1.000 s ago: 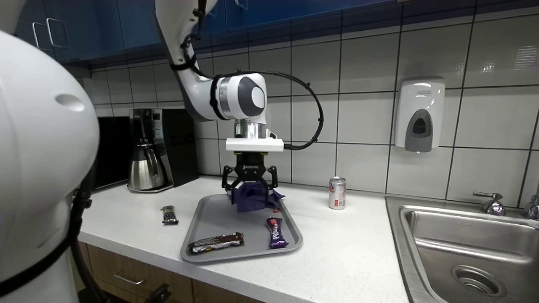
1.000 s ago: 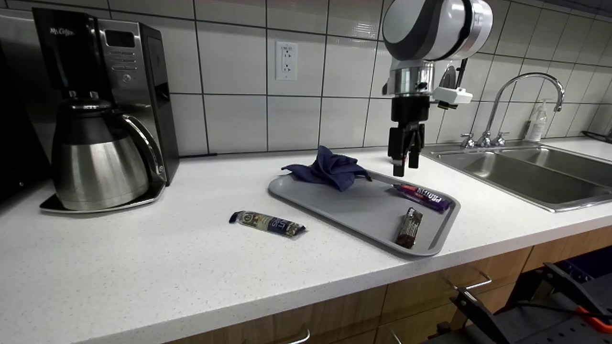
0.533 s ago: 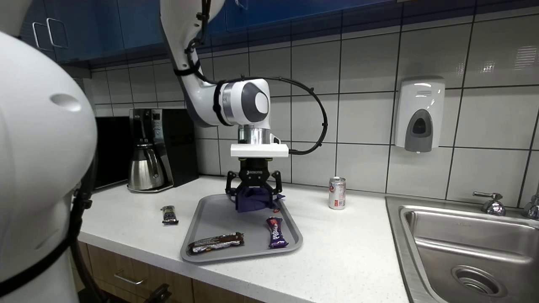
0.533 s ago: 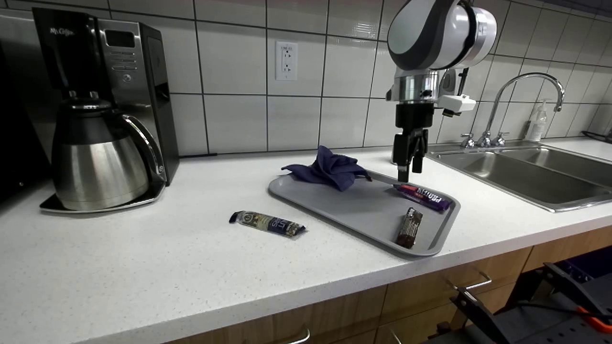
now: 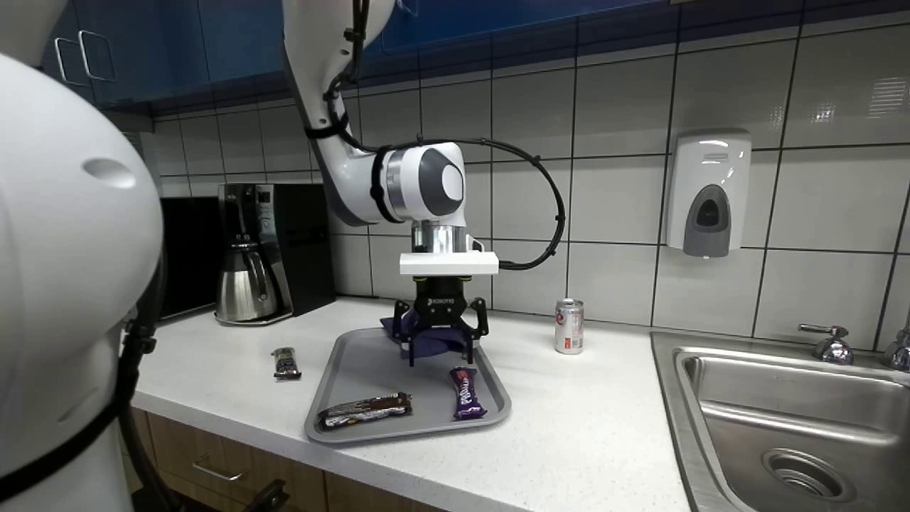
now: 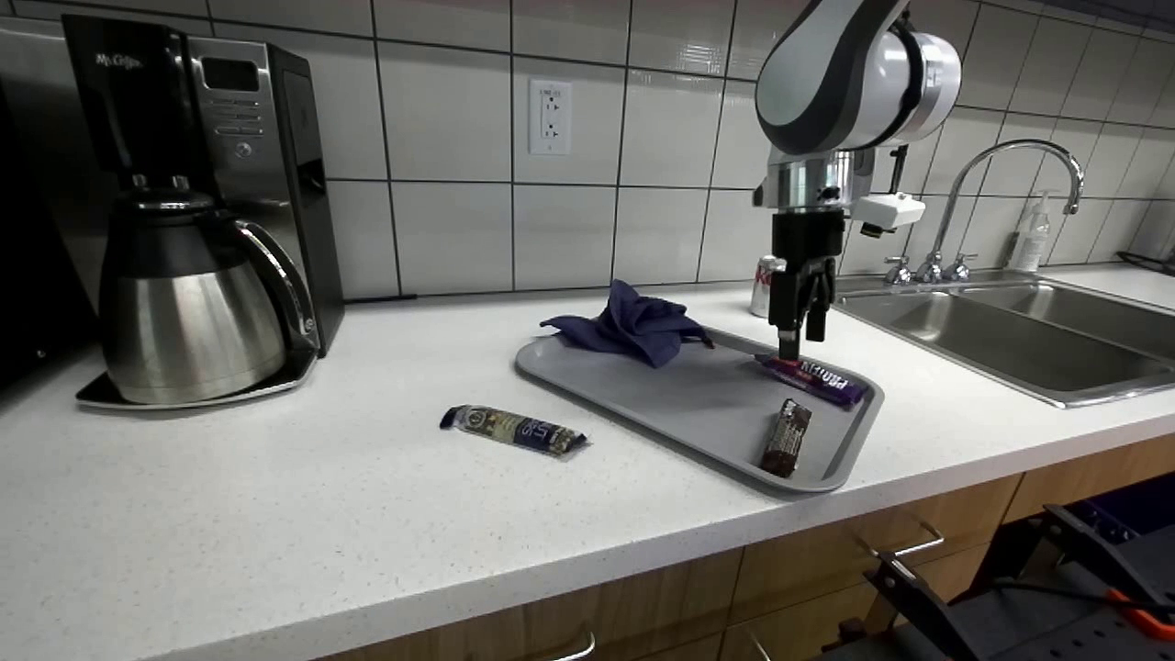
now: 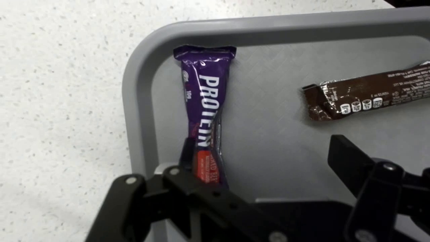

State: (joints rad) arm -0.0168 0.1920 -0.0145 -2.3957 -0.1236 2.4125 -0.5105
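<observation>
Fingers (image 7: pixel 349 164) wide apart, gripping nothing, hung over the gray tray (image 7: pixel 134 101), where the purple protein bar (image 7: pixel 206 84) lay beside one rim. I judged it wise to centre them across its width before lowering, as one fingertip overlapped it in my wrist view.

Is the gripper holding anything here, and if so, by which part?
Nothing is held: the gripper stands open, and the purple protein bar nearest it lies on the gray tray.
</observation>
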